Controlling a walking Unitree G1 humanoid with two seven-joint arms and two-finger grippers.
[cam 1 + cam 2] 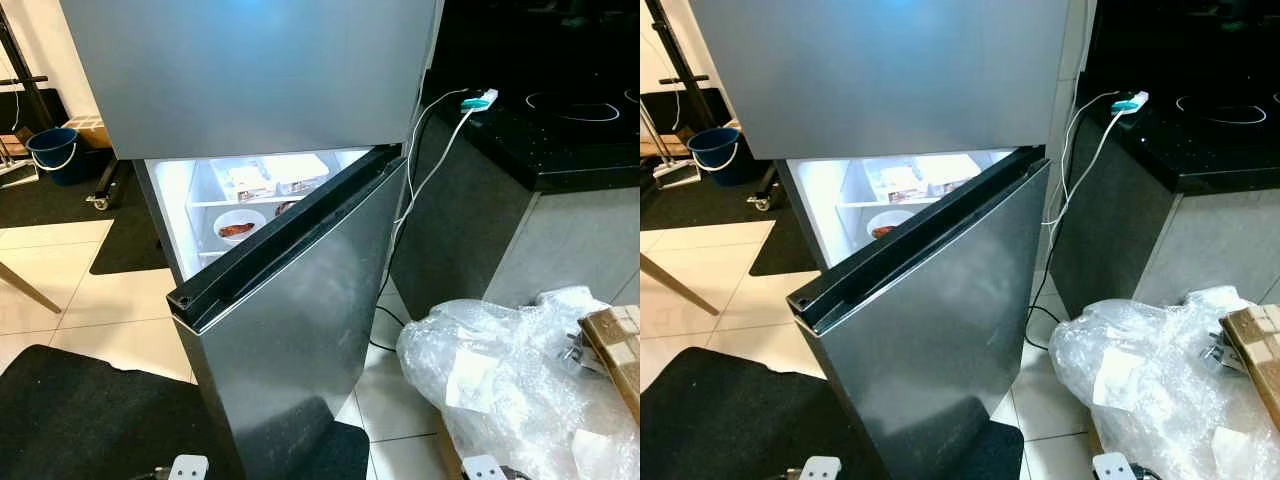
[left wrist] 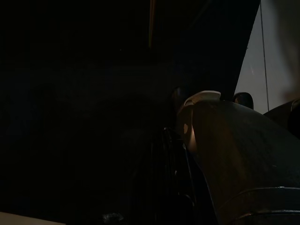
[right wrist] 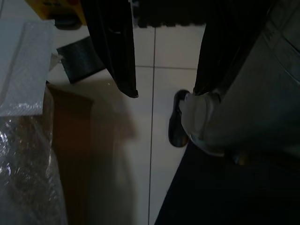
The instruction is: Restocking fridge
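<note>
Right gripper [image 3: 164, 47]: hangs above our white floor tiles [image 3: 140, 154]; two black fingers [image 3: 117, 47] spread apart.
Left gripper: our left wrist view is too dark; we cannot tell its state.
Fridge door [image 1: 290, 330]: lower one, ajar directly ahead of us.
Fridge [image 1: 250, 70]: lit shelves inside hold one bowl [image 1: 238, 226] and two packets [image 1: 272, 178].
Plastic wrap [image 1: 510, 380]: one heap, right.
Bucket [image 1: 55, 152]: one, far left.
</note>
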